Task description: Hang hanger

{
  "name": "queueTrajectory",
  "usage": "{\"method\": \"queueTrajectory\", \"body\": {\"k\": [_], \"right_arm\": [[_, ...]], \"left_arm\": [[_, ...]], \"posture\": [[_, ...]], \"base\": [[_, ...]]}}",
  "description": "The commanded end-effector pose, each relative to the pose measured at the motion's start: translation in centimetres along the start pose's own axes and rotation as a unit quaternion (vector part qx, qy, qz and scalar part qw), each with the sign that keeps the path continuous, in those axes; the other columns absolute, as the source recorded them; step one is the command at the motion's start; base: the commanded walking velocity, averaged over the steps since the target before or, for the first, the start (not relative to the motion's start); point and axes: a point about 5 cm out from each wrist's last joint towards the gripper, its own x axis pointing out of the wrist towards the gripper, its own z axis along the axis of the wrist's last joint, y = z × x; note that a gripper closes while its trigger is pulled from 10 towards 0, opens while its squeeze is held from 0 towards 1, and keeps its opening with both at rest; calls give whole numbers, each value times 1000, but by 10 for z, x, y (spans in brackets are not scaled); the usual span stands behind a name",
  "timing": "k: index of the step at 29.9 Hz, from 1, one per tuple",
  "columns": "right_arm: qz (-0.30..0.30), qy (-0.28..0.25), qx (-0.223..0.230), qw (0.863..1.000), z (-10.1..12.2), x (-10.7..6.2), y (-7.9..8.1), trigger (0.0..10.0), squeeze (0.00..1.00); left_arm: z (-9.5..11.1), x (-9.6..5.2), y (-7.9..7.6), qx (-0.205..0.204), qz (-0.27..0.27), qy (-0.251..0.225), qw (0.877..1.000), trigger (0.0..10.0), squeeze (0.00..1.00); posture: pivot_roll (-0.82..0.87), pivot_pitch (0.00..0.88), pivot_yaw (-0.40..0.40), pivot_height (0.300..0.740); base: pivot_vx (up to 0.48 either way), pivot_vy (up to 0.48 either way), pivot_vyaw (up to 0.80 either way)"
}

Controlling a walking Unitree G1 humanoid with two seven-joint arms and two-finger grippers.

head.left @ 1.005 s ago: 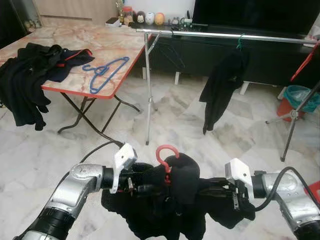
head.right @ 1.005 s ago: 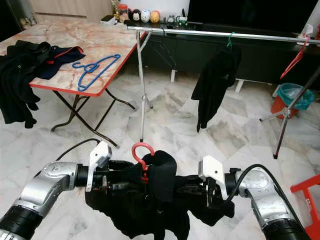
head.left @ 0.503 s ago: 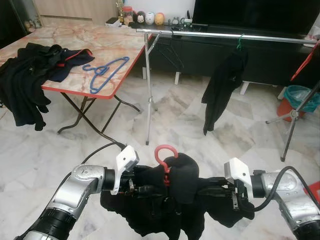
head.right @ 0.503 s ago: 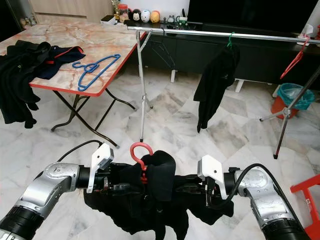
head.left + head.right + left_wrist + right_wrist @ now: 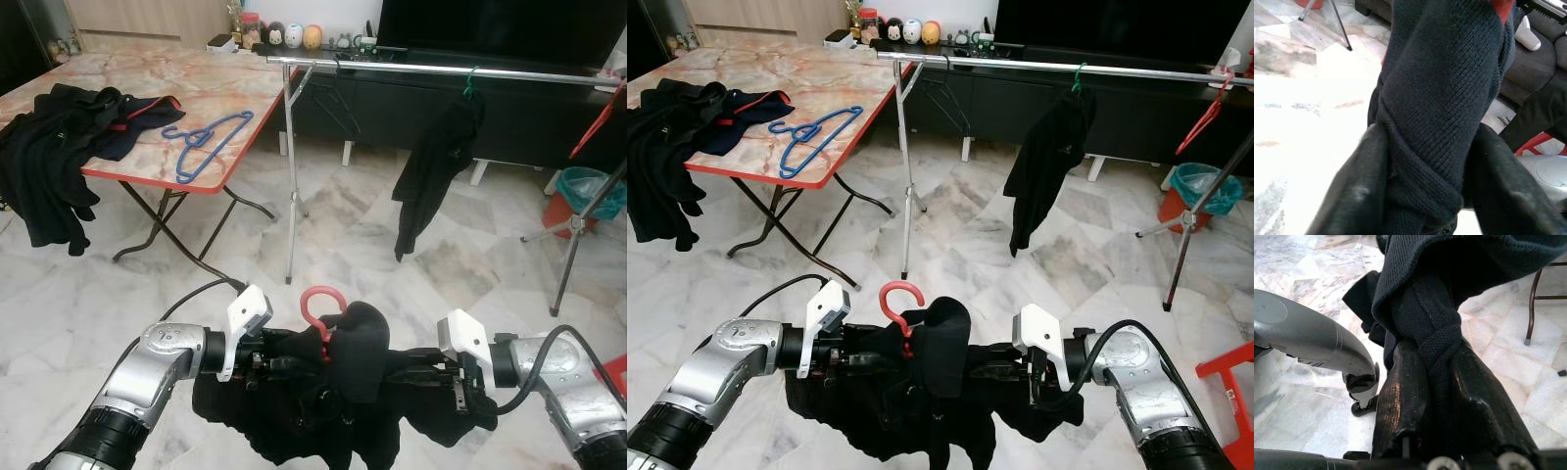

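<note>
Knit black garment [image 5: 343, 392] on red-hooked hanger [image 5: 315, 311], pinched by both grippers

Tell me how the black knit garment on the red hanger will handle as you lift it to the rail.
The black knit garment is probably floppy: it sags below both grippers. Bunched between the left gripper fingers, it likely grips well. The red hanger probably stays stiff.

Marble floor [image 5: 343, 235]; red-edged folding table [image 5: 225, 98]; dark TV cabinet [image 5: 529, 127].
</note>
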Motion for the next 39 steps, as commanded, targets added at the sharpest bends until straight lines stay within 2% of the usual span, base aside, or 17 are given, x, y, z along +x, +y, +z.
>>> {"method": "queueTrajectory", "body": {"k": [1,12,13,14,15,25,39], "right_arm": [[-5,-23,-26,999,16,1,-6,10000,0],[-4,-24,-21,999,16,0,-7,10000,0],[-3,-24,-20,1000,16,0,-7,10000,667],[-3,-24,-19,1000,16,0,-7,10000,667],[-2,-25,-16,1000,16,0,-7,10000,1000],[0,-25,-11,1000,15,0,-7,10000,1000],[30,-20,5,999,11,0,1,10000,1000]], "left_arm": [[0,2,-2,-1,-12,7,1000,0,0],[1,3,-5,-2,-28,2,1000,0,0],[2,3,-5,-2,-29,1,1000,0,0],[2,3,-5,-2,-30,1,1000,0,0],[2,3,-5,-2,-31,0,1000,0,0],[2,3,-6,-3,-36,-1,999,0,0],[1,4,-2,-3,-16,-4,1000,0,0]], "posture": [[-9,0,-42,740],[-8,0,-44,740],[-8,0,-45,740],[-9,0,-45,740],[-9,0,-45,740],[-10,0,-43,740],[-12,0,-43,740]], "base": [[0,0,0],[0,0,0],[0,0,0],[0,0,0],[0,0,0],[0,0,0],[0,0,0]]}}
